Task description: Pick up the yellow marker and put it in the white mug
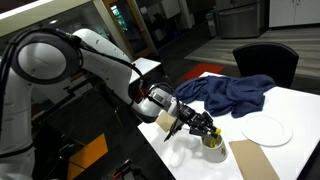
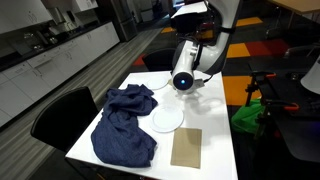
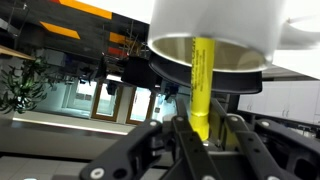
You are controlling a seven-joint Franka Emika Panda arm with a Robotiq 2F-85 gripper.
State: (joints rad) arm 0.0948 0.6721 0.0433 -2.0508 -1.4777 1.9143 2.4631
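The wrist view is upside down. In it, the yellow marker stands lengthwise with one end inside the open mouth of the white mug. My gripper is opening around the marker's other end. In an exterior view my gripper is right over the mug near the table's front edge, and a bit of yellow shows at the mug's rim. In an exterior view my wrist hides the mug and the marker.
A crumpled dark blue cloth lies across the white table. A flat white plate and a brown cardboard piece lie beside it. A black chair stands at the table.
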